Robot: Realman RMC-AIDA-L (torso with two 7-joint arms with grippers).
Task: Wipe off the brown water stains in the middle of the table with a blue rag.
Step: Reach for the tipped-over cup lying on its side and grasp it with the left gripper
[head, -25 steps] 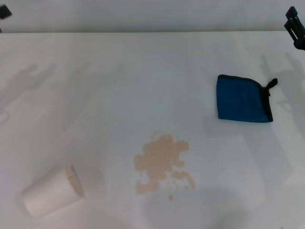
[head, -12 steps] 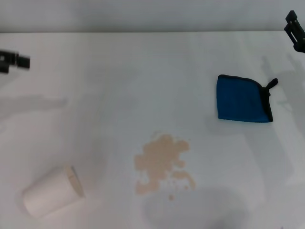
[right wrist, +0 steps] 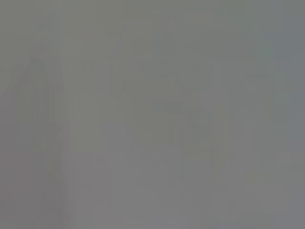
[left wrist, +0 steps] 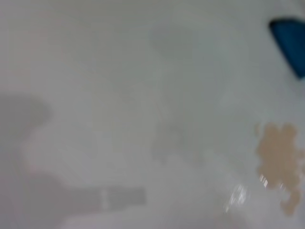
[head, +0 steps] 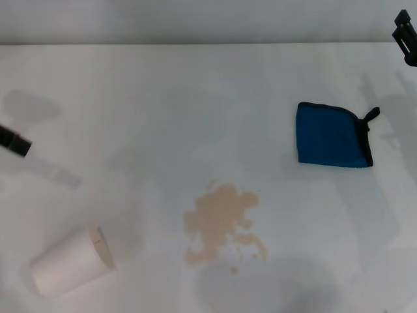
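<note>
Left end effector (head: 14, 141) lower now, blue rag (head: 332, 135) untouched, brown water stains (head: 223, 222)

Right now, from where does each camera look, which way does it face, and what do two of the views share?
Head view: from the robot's head, facing forward and down at the table; the left gripper and right gripper show only at the picture's edges.
Left wrist view: from the left arm, facing down across the table; no robot part shows.
Right wrist view: only a bare grey surface, nothing recognisable.
Shared: head and left wrist views both show the brown water stains and the blue rag.
</note>
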